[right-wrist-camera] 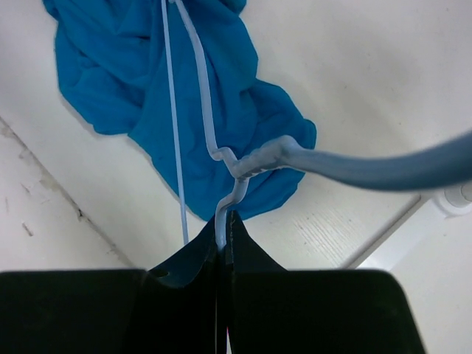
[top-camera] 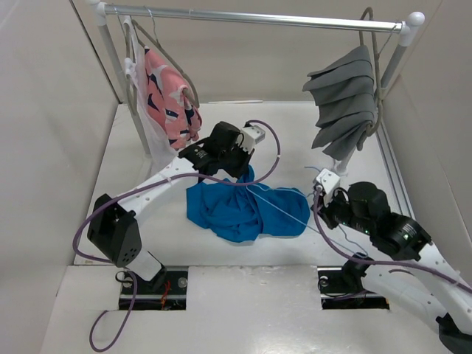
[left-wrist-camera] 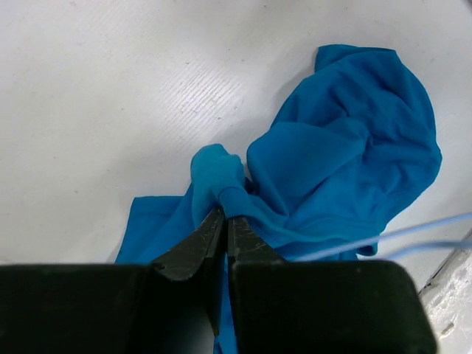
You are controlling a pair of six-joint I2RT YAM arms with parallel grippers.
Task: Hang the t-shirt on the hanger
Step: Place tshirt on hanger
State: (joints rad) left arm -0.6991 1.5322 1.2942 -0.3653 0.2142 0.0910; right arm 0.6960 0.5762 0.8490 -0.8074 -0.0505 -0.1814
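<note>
T-shirt: the bright blue t-shirt (top-camera: 243, 210) lies crumpled in a heap on the white surface (top-camera: 147, 169), partly spread and partly bunched.
Left end effector: the left end effector (left-wrist-camera: 223, 215) is at the t-shirt's far edge. Its fingers are pressed together, pinching a small raised fold of the blue cloth.
Right end effector: the right end effector (right-wrist-camera: 223, 221) is just off the t-shirt's right side. Its fingers are clamped tight on the thin wire of the hanger (right-wrist-camera: 254, 161), just below the twisted neck.
Hanger: light-blue wire. One arm runs from the clamped point out over the right part of the t-shirt, above the cloth; the other runs away from the t-shirt, toward the front right. The hook bends away from the t-shirt, close past the right wrist camera. Whether any wire is inside the shirt cannot be told.
Rail: a white rail (top-camera: 251, 16) stands well beyond the t-shirt, at the far side of the surface.
Other garments: a pink patterned garment (top-camera: 168, 99) hangs far-left of the t-shirt, and a grey pleated garment (top-camera: 345, 99) hangs far-right of it, both from the rail.
</note>
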